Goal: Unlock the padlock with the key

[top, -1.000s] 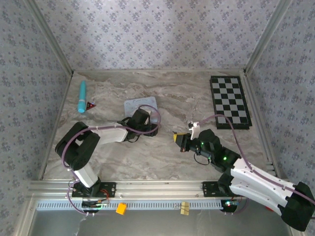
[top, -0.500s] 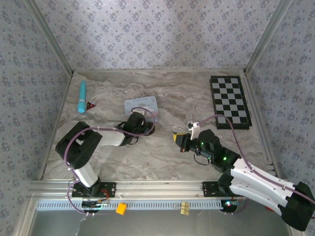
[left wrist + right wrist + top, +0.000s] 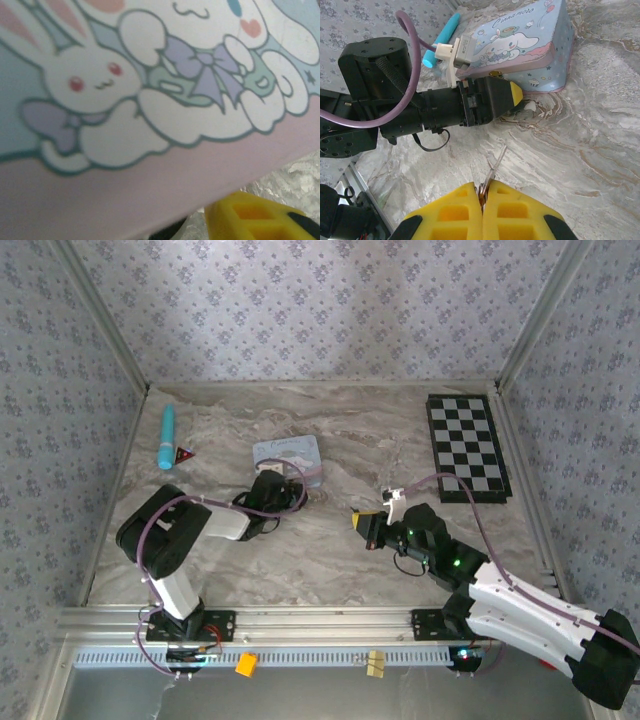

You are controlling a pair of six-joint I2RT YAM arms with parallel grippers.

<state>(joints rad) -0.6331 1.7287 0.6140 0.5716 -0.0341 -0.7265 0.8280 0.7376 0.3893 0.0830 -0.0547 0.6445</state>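
From above, the left gripper noses against the near edge of the light-blue tin, centre-left on the table. The right gripper lies to its right, apart, tips aimed left.

Left wrist: the tin's cartoon lid sits close up, with one yellow fingertip at lower right (how wide these jaws stand, I cannot tell).

Right wrist: the jaws are pinched on the key, its blade pointing up-frame toward the left gripper. The padlock I cannot place; likely it hides by that tip, nearer the left arm.
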